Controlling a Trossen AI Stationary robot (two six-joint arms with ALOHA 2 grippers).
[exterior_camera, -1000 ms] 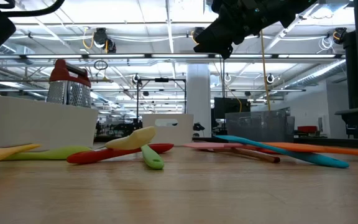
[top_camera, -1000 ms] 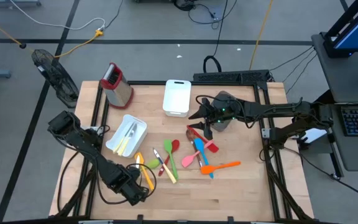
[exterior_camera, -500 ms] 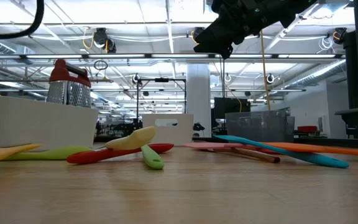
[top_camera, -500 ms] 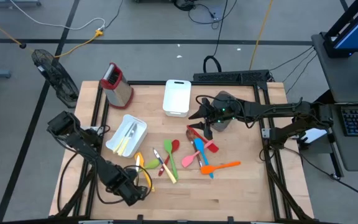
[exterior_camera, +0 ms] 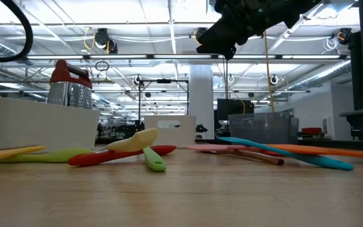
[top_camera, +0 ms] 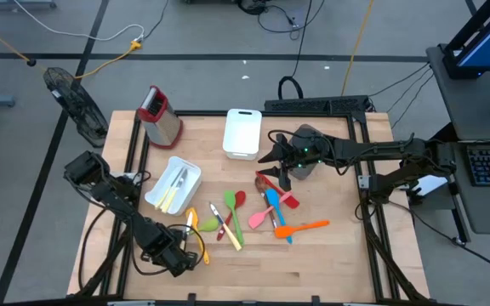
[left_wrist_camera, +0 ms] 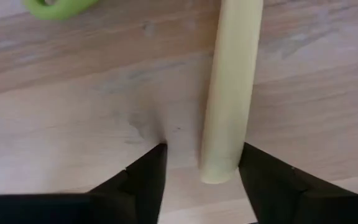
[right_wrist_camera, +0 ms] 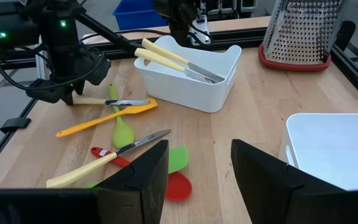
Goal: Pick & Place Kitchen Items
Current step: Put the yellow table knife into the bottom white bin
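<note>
The left end effector [top_camera: 185, 253] sits low at the near-left corner of the bench [top_camera: 330, 263], well below the white bin [top_camera: 173, 185] as the overhead camera sees it. Its fingers [left_wrist_camera: 143, 180] stand apart on either side of the end of a pale-yellow handle [left_wrist_camera: 229, 93] lying flat on the wood (a gap shows on one side, so nothing is gripped). A green utensil tip [left_wrist_camera: 58, 7] lies just beyond.

The right end effector [top_camera: 272, 170] hangs above the bench, right of the white bin and over the far end of the utensil pile; its fingers [right_wrist_camera: 135, 180] are parted and hold nothing.

The white bin already holds pale-yellow-handled cutlery [top_camera: 175, 189]. The loose kitchen items lie to its right and below: an orange spatula [top_camera: 201, 242] and a knife [top_camera: 219, 219] near the left end effector, then green spoons [top_camera: 232, 223], a red spoon [top_camera: 238, 201], a blue spatula [top_camera: 272, 208] and an orange spoon [top_camera: 303, 228]. A second white bin [top_camera: 242, 133] and the box grater [top_camera: 158, 115] stand at the far edge.
</note>
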